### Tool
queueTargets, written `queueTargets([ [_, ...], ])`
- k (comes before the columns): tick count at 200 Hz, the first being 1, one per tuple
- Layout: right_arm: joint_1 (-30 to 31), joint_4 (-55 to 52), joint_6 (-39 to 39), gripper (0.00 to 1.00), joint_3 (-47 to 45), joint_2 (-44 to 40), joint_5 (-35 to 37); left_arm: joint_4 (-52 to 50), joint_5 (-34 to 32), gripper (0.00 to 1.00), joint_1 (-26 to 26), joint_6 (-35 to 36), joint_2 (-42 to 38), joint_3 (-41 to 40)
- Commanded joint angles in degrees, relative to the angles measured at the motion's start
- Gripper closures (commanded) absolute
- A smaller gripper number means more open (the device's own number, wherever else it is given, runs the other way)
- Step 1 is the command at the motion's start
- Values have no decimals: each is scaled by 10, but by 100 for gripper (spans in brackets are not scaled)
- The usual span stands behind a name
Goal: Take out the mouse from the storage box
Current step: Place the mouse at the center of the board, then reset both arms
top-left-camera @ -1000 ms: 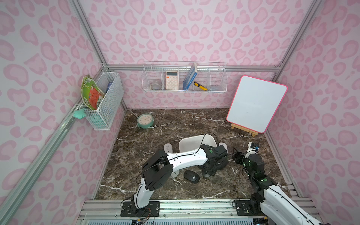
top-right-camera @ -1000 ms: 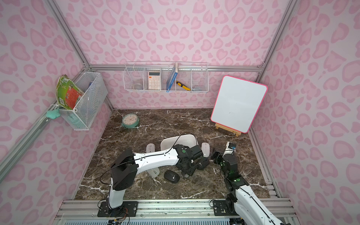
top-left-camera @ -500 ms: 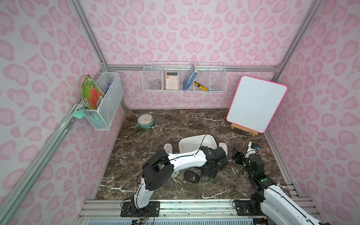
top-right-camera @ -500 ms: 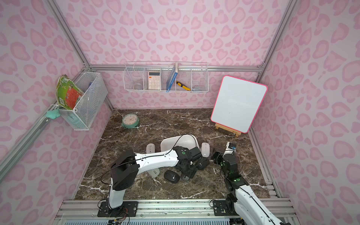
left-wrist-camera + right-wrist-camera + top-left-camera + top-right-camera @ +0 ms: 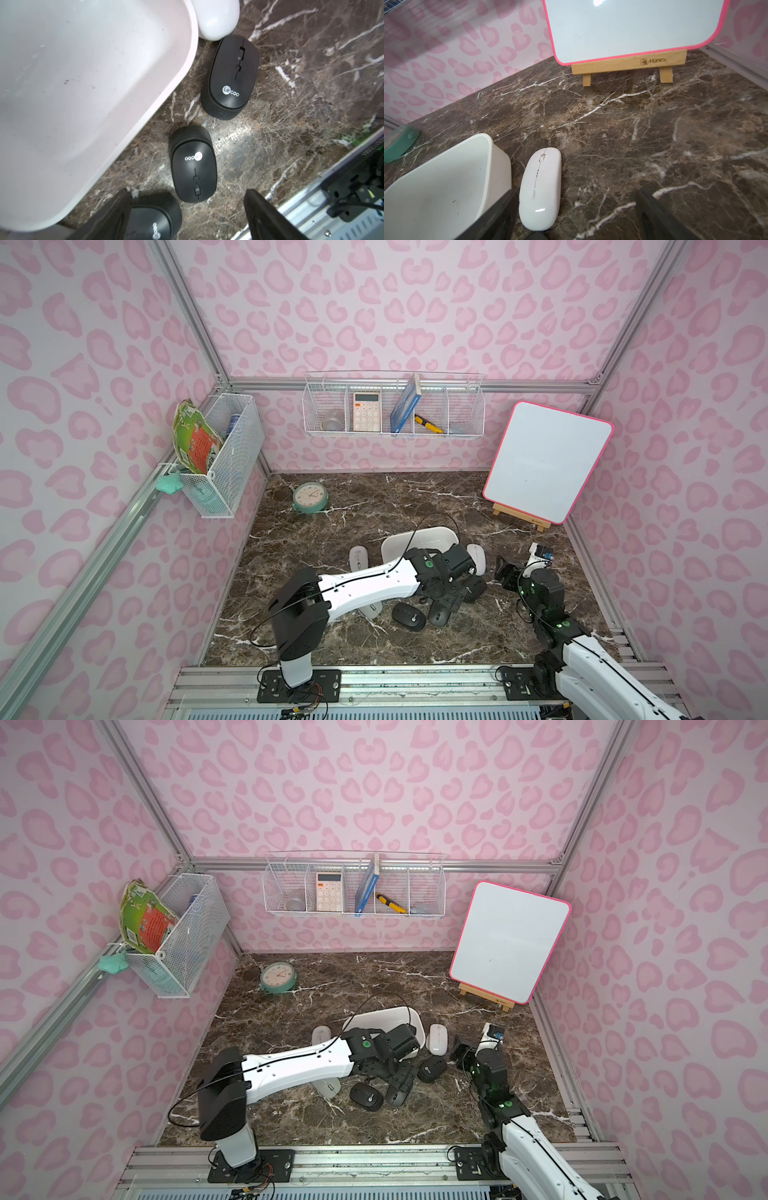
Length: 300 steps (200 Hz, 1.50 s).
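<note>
Flanking the storage box [image 5: 83, 93] rim, left gripper [image 5: 188, 193] and right gripper [image 5: 575, 194] gape empty.

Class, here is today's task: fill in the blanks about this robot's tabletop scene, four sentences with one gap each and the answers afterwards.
The whiteboard has a ___ frame.
The left wrist view shows ___ black mice beside the storage box.
The left tool stands ___.
The mouse in the right wrist view is ___.
Missing words: pink; three; open; white.
</note>
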Motion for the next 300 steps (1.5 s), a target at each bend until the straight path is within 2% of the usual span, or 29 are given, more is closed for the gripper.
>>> queueTargets([
  [1, 0, 14, 1, 10, 0, 2, -6, 31, -58, 6, 18, 25, -56, -31],
  [33, 0, 17, -1, 10, -1, 3, -10, 64, -106, 4, 56, 24, -148, -90],
  [61, 0, 27, -6, 10, -1, 10, -25, 158, -129, 1, 82, 38, -256, -176],
  [83, 0, 31, -7, 10, -1, 17, -28, 185, -145, 1, 114, 38, -299, -215],
  [114, 0, 36, -8, 10, -1, 20, -32, 206, -203, 1, 137, 41, -340, -263],
  [150, 0, 40, -9, 10, -2, 24, -36, 326, -255, 1, 158, 89, -411, -360],
  [177, 0, 40, -10, 9, -2, 22, -36, 340, -375, 1, 179, 113, -425, -381],
  [200, 0, 42, -10, 9, -3, 20, -35, 392, -412, 1, 216, 132, -426, -414],
  [219, 0, 36, -18, 8, 7, 23, -27, 403, -431, 1, 253, 116, -424, -430],
  [235, 1, 5, -15, 8, 28, 31, 7, 376, -518, 1, 279, 81, -399, -423],
  [255, 0, -28, -14, 3, 62, 44, 44, 360, -477, 1, 337, 69, -388, -428],
  [281, 0, -38, -29, 1, 111, 61, 48, 573, -389, 1, 394, 145, -407, -529],
  [300, 1, -45, -40, 0, 141, 71, 66, 581, -375, 1, 445, 131, -390, -529],
])
